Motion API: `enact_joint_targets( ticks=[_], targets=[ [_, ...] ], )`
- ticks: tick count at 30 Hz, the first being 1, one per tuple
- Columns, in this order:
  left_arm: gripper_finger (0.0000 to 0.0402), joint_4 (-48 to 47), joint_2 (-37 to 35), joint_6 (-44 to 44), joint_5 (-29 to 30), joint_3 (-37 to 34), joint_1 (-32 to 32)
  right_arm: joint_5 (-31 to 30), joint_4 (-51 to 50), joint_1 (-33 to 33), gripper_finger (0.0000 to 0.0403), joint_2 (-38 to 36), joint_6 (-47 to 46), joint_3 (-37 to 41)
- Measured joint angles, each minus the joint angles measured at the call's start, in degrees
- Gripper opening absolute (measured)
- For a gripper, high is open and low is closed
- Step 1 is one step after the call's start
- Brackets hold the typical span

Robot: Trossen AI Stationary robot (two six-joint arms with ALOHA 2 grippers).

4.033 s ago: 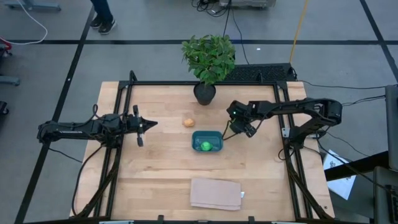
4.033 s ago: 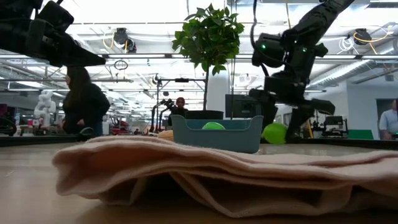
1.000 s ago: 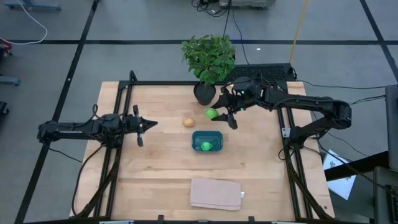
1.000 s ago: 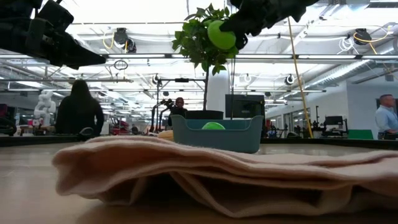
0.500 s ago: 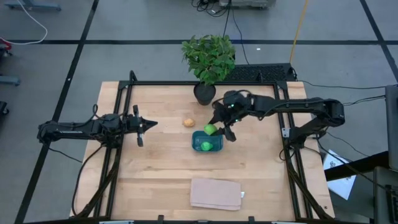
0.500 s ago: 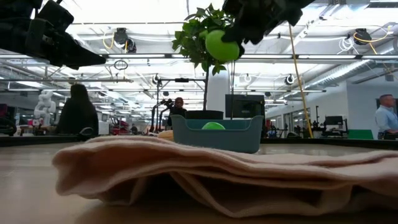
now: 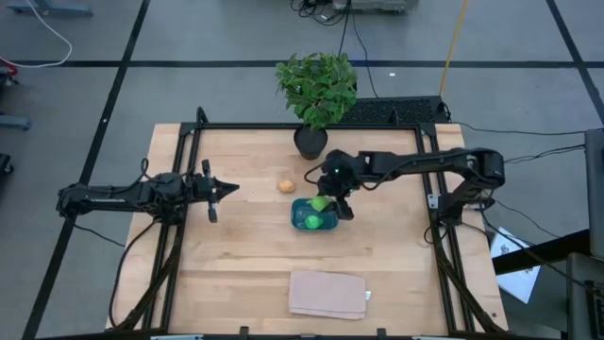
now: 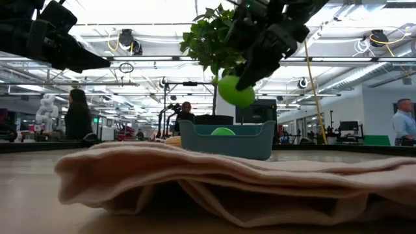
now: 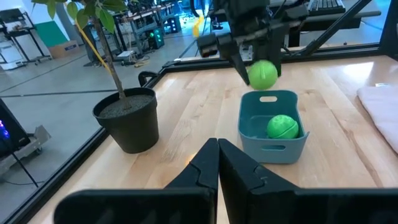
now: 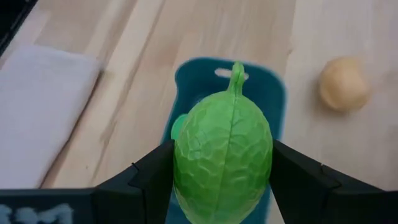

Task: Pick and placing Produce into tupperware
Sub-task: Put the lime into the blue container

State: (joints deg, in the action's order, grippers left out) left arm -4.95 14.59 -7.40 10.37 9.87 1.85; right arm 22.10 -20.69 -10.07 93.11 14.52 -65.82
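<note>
The teal-blue tupperware (image 7: 328, 225) stands mid-table with one green piece (image 7: 311, 222) inside; it also shows in the left wrist view (image 9: 297, 138). My right gripper (image 7: 326, 201) is shut on the second green piece (image 10: 222, 163) just above the tupperware's far end (image 8: 236, 91). The orange-tan piece (image 7: 286, 186) rests on the table to the tupperware's far left. My left gripper (image 7: 224, 189) is shut and empty at the table's left. My right gripper pinches the green piece's two opposite sides (image 10: 177, 165) between its two fingers (image 10: 146, 177). The fingers slant down from the table's right. The piece is lifted clear, above the tupperware's far end, its stem (image 10: 237, 71) pointing away from the wrist.
A potted leafy plant (image 7: 316, 94) stands at the table's far edge, just behind the right gripper. A folded tan cloth pad (image 7: 327, 294) lies near the front edge. People show in the room beyond the table.
My right gripper has carried the green piece from up near the plant toward the table's near edge and down, to just above the tupperware's far end. It stays shut on the piece.
</note>
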Motion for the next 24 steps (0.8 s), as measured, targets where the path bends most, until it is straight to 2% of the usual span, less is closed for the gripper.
enact_joint_targets(
  ticks=[4, 12, 16, 24],
  targets=[
    [0.0014, -0.02, 0.01, 0.01, 0.0, 0.0, 0.0, -1.27, 0.26, 0.71, 0.0212, 2.63, -2.01, 0.0],
    [0.0015, -0.02, 0.0, -0.02, -0.13, 0.0, 0.0, -1.31, 0.07, 1.97, 0.0212, 3.9, 3.91, 0.0],
    [0.0015, -0.02, 0.02, -0.02, -0.15, 0.0, 0.0, -1.72, -1.98, 2.72, 0.0212, 3.9, 10.21, 0.0],
    [0.0014, -0.03, 0.0, -0.03, -0.22, 0.0, 0.0, -7.24, -2.88, 3.9, 0.0212, 3.9, 23.11, 0.0]
  ],
)
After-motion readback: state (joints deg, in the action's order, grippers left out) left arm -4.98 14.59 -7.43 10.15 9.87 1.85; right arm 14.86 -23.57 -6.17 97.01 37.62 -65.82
